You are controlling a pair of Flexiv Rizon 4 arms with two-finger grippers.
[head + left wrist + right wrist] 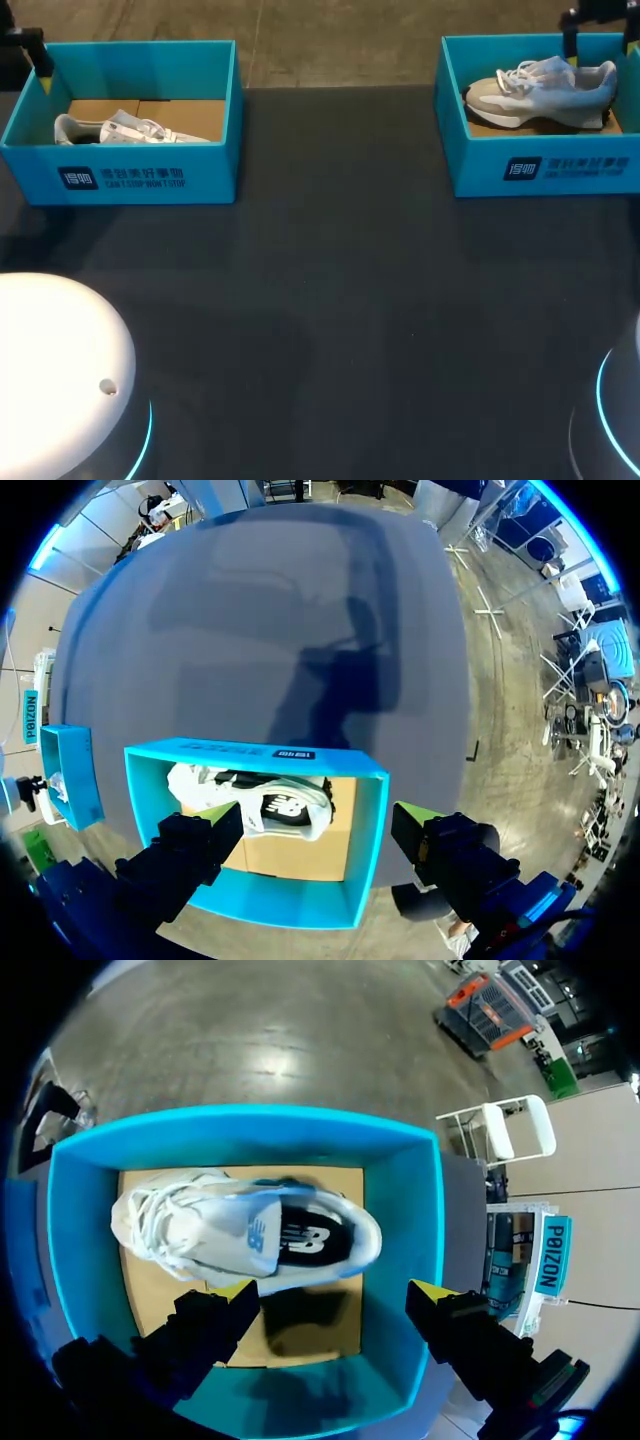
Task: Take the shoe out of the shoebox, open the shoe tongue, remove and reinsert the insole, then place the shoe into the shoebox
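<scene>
Right hand (pixel 335 1292) hangs over the right shoebox (pixel 402 1220), pointing down into it, fingers spread wide, nothing between them. The right shoe (pixel 200 1230) rests inside on the cardboard floor, just ahead of the yellow tips. Across the way, left hand (pixel 317 820) is poised above the left shoebox (pixel 368 840), likewise spread and empty, left shoe (pixel 210 785) inside it. Both boxes sit well apart on the dark counter (pixel 330 300).
</scene>
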